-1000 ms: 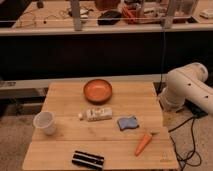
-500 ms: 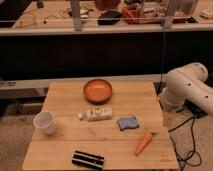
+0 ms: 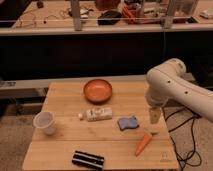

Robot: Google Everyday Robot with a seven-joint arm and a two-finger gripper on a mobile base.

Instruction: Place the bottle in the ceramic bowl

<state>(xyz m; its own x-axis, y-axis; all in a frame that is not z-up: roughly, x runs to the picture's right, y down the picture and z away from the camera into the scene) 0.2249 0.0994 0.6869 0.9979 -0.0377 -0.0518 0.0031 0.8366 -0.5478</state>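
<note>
Gripper (image 3: 155, 115) hangs over the right edge of the counter (image 3: 65, 102), about midway between its far and near corners, pointing down. You cannot tell from this view whether it is parted or closed, and nothing is seen to be carried in it. It is clear of every item on the surface. Above it you see the white arm (image 3: 172, 85) curving up and away past the right edge of the counter.

Nearest the gripper, toward the counter's middle, lies a blue sponge (image 3: 128, 122), flat on the wood. An orange carrot (image 3: 143, 143) lies nearer the front right corner, set at a slant.

The bottle (image 3: 98, 114) lies on its side close to the centre of the counter, its white cap turned toward the left edge, just beside the sponge but not touching it. The ceramic bowl (image 3: 97, 91) stands upright behind the bottle, toward the far edge, and you will note that it holds nothing. Bottle and bowl are near but apart.

A translucent white cup (image 3: 44, 123) stands upright by the left edge. A black oblong object (image 3: 88, 159) lies along the front edge.
</note>
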